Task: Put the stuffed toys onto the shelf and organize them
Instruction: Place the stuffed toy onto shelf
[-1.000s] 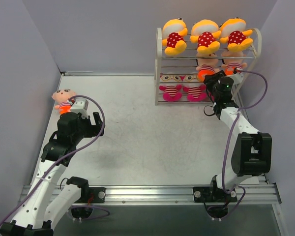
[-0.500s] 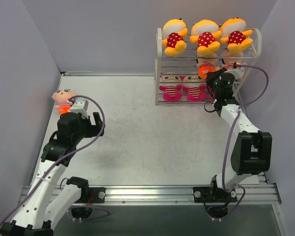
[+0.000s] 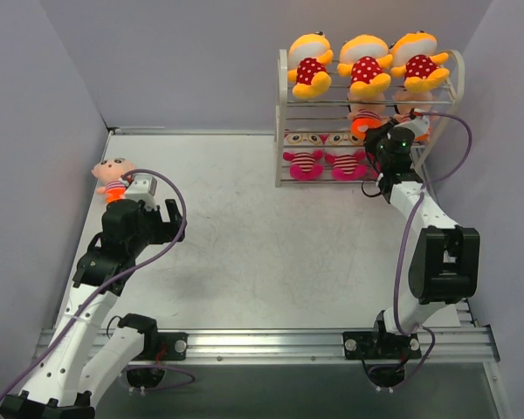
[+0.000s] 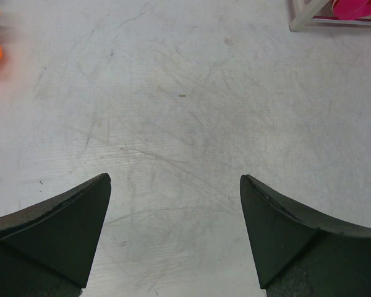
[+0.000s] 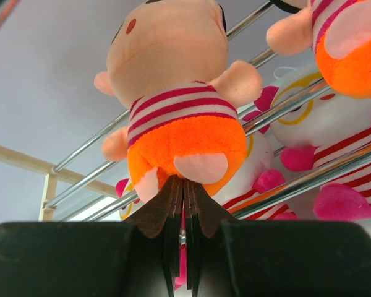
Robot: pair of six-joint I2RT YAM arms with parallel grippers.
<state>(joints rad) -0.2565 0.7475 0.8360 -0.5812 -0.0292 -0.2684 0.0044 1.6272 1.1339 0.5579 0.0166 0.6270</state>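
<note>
Up at the shelf (image 3: 282, 122), on the right side of the bench (image 3: 244, 244). Top tier full: three yellow-orange dolls (image 3: 364, 68) with red polka-dot bodies, side by side in a row.

Down to the middle tier, and there's the right end effector (image 5: 184, 185). Pinched fully shut, tips pressed flat together and touching the orange underside of a peach-faced doll (image 5: 173, 93) perched upright on the thin rods. No telling whether any plush is caught between those tips. Just beside it on the same tier, to its right in the wrist view, a second peach-faced doll (image 5: 352, 49). Beneath, seen through the rods, the white-faced dolls (image 5: 309, 117) with yellow glasses and pink stripes, down on the bottom tier. Two countable from the overhead camera, at the left and the middle, with the right end of that tier hidden behind the arm.

Now across to the left end effector (image 4: 175, 179): spread wide, gripping nothing, hovering over bare, scratched bench. Just past it near the left wall, a third peach-faced doll (image 3: 113, 177), resting on the bench and well apart from the shelf. Only a sliver of orange at the left edge of the left wrist view, and a white shelf foot in its top right corner.
</note>
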